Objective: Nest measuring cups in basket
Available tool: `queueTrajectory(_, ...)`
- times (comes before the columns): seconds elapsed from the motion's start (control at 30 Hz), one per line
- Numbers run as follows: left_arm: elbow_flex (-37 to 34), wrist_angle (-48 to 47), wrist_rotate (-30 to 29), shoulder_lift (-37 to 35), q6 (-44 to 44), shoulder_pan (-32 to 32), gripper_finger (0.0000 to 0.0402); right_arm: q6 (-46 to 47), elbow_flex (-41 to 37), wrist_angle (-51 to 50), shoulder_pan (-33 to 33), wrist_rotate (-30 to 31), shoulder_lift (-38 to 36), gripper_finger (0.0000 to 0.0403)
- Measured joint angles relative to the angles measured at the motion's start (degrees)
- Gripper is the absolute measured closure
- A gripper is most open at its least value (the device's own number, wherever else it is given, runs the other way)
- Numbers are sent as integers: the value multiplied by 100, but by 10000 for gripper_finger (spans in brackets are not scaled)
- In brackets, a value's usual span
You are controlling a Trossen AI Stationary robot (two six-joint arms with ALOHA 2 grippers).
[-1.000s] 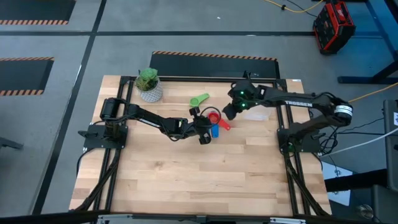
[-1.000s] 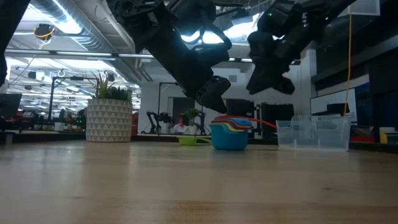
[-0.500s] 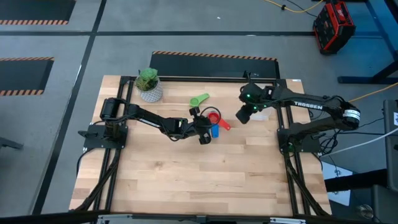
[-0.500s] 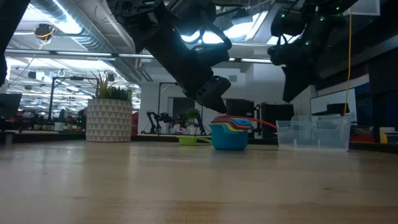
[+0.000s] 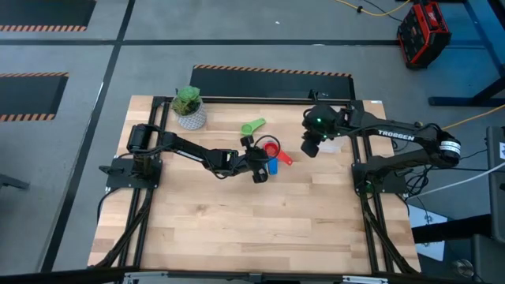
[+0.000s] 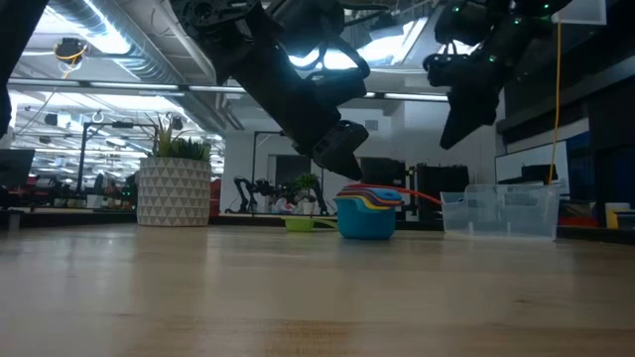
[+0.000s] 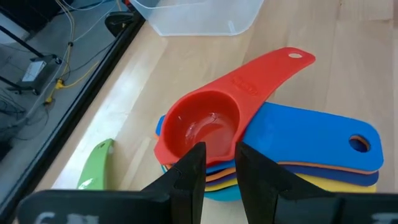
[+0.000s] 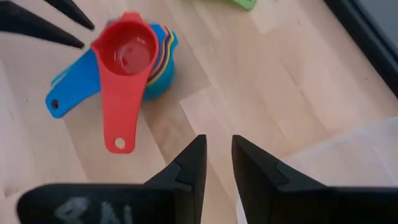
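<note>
the left gripper (image 5: 257, 164) is seen at centre frame in the high view, fingers nearly closed on nothing, beside the nested measuring cups (image 5: 272, 153), red on top. a green cup (image 5: 253, 126) lies apart, above them. the right gripper (image 5: 309, 147), narrow-gapped and empty, hangs by the basket (image 6: 500, 210) at right.

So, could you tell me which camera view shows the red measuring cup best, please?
The left wrist view: the red measuring cup fills it, nested atop the stack, handle visible. The right wrist view shows it smaller; the high view tiny; the low view only an edge.
</note>
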Motion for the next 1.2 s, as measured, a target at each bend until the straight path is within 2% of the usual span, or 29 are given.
queueTrajectory(0.17,0,-138,-39,-105,307,-27,323,-4,1,172,46,-3,11,322)
queueTrajectory(0.4,2,-640,-417,-559,406,-192,323,-16,0,371,400,0,42,322)
queueTrajectory(0.6,10,-1366,-503,-920,-106,-449,323,-27,-435,1504,658,1,91,322)
queueTrajectory(0.7,0,-1935,-361,-968,-570,-583,323,-20,-713,1860,673,2,92,322)
queueTrajectory(0.83,4,-2570,258,-929,-1281,-680,323,-16,-964,1984,669,20,98,322)
queueTrajectory(1.0,4,-2477,599,-722,-1873,-678,323,-16,-1386,2744,671,15,107,322)
queueTrajectory(1.2,0,-2174,627,-369,-1916,-580,323,-17,-1919,3554,671,17,109,322)
